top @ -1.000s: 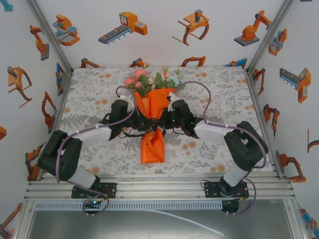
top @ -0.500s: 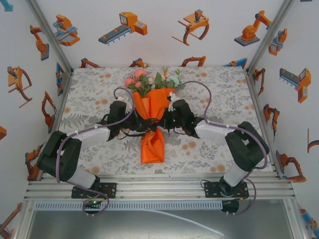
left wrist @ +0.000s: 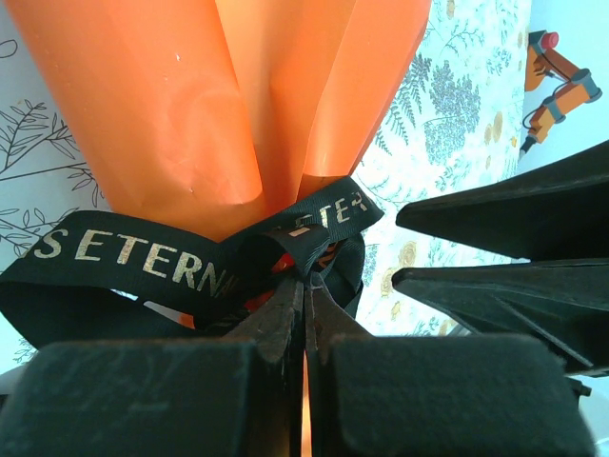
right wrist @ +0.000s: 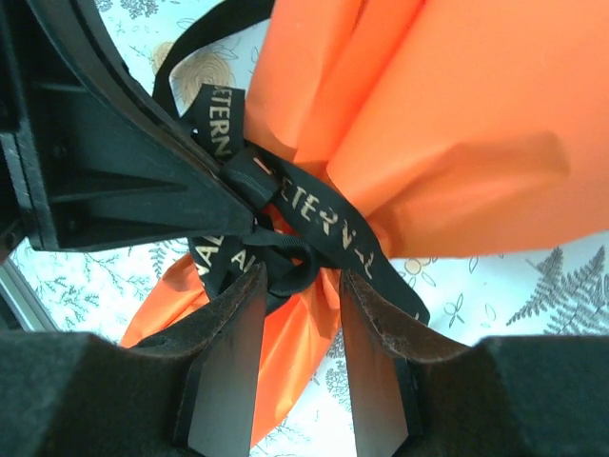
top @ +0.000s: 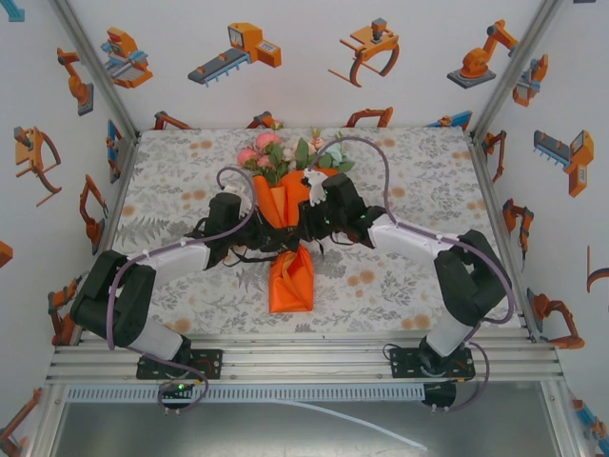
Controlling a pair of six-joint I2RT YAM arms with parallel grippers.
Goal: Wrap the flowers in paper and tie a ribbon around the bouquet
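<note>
Orange paper (top: 290,281) forms a cone around the flowers (top: 285,152). The bouquet (top: 278,198) lies at the centre of the top view on the leaf-patterned bench (top: 419,181). Its blooms point toward the upper edge and its flared paper tail toward the lower edge. The black ribbon (left wrist: 143,257), lettered in pale capitals, circles the pinched waist of the cone, and the 2 arms meet there from either side.

In the left wrist view, the left gripper (left wrist: 304,284) sits at lower centre with its jaws clenched together, nipping the ribbon at its knot. In the right wrist view, the right gripper (right wrist: 297,281) sits at lower centre with its jaws released and parted. A ribbon loop lies between the tips, unsqueezed. The left gripper's black body sits at the upper left of that view, against the ribbon.
</note>
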